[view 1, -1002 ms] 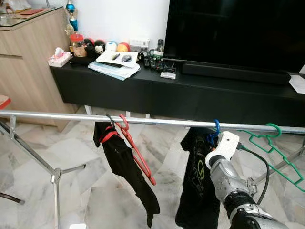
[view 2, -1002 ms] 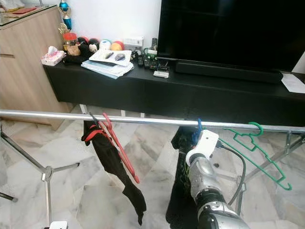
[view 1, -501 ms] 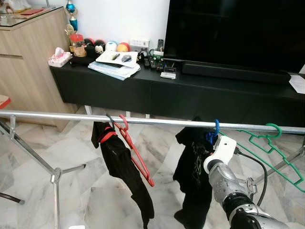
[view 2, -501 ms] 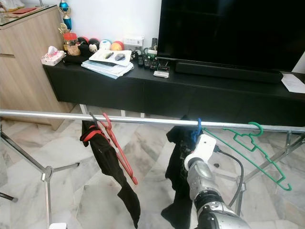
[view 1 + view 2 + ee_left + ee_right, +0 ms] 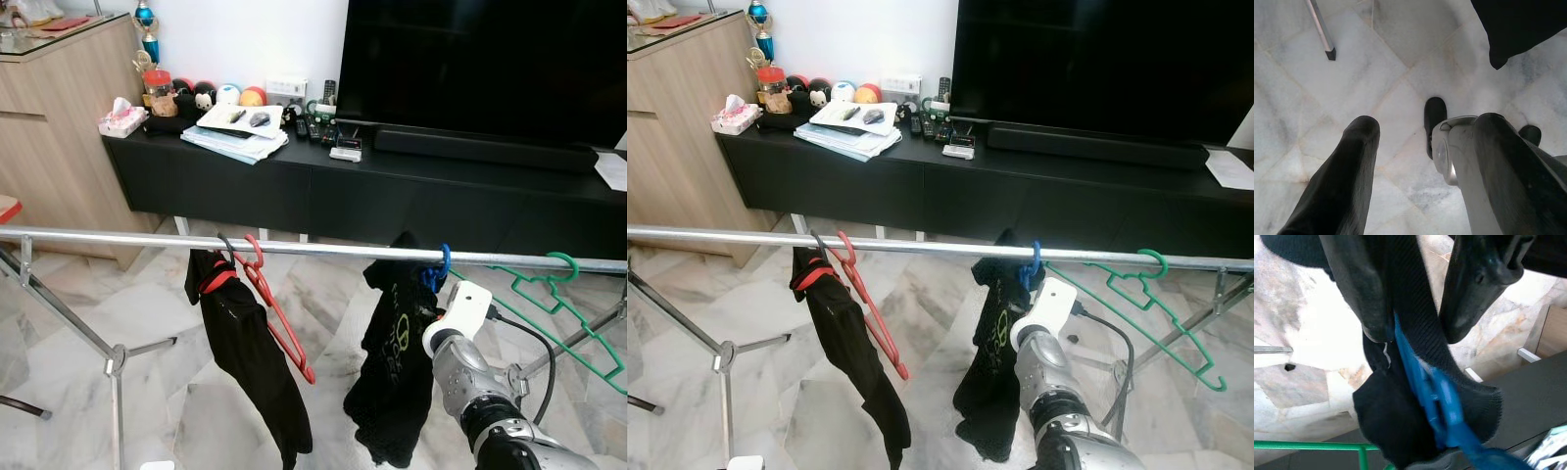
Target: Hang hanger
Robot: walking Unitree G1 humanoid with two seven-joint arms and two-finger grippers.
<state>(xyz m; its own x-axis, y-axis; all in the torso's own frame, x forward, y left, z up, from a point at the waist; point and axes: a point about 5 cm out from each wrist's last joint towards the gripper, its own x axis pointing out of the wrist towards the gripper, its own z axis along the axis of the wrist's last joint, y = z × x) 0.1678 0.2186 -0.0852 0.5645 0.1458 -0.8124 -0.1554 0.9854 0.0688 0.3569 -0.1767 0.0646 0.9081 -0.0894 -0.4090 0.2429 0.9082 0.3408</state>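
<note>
A long black TV console (image 5: 392, 196) stands against a white wall (image 5: 255, 39), a large dark television (image 5: 480, 69) on top; wooden cabinet (image 5: 54, 127) beside it, marble floor (image 5: 147, 304) below.

no wording can be read; the black shirt (image 5: 392, 362) bears only an illegible green print.

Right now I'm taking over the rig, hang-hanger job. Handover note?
Right claw: open around the blue hanger and the black T-shirt on it, just under the rail.
Left claw: open, idle, pointing at the marble floor.
Done: blue hook is over the rail, between the red hanger and the green hanger.
Left: withdraw the right claw; the shirt should hang free.
</note>
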